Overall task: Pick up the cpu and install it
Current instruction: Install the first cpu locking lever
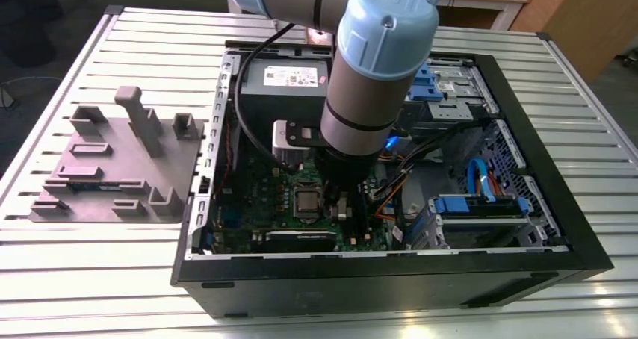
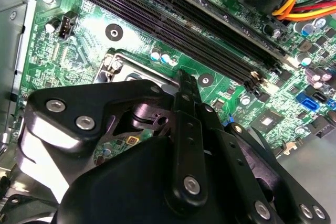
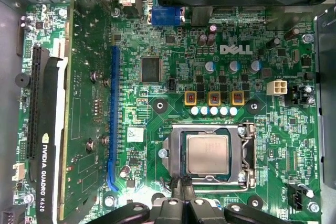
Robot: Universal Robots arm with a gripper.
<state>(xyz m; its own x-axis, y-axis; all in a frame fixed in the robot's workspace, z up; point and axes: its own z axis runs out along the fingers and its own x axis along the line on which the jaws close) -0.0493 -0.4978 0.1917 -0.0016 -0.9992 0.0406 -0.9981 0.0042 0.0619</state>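
cpu (image 3: 208,153) sits in mobo socket; hand (image 3: 185,188) clenched empty just beside it.

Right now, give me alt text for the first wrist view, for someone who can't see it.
A square silvery cpu sits in its socket frame on a green motherboard, with the black tool right at the socket's edge. A blue slot and a black graphics card lie to one side of the board.
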